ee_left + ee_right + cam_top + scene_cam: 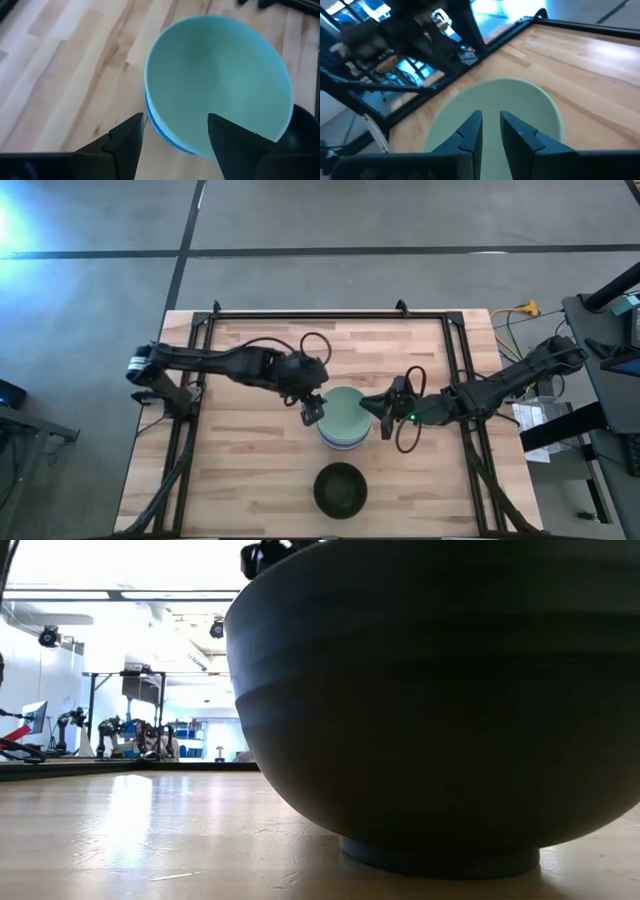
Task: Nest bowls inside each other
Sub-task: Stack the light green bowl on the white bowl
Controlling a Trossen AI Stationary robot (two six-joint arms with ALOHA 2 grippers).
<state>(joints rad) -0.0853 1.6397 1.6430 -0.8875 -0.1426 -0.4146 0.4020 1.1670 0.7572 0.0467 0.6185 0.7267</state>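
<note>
A stack of nested bowls [345,420] stands mid-table. Its top bowl [220,80] is pale green, with a blue rim [156,126] under it and pale bowls lower down. A black bowl [340,488] stands alone on its foot nearer the table's near edge, and it fills the low view [430,690]. My left gripper [313,412] is open at the stack's left side, with its fingers above the top bowl's rim. My right gripper [376,407] hovers at the stack's right side [490,127], its fingers a narrow gap apart over the pale green bowl [520,100].
Bare wooden tabletop [240,470] lies left and right of the black bowl and toward the far edge. A black frame [330,313] runs along the table's far edge and sides. Cables and equipment sit beyond the right edge [530,310].
</note>
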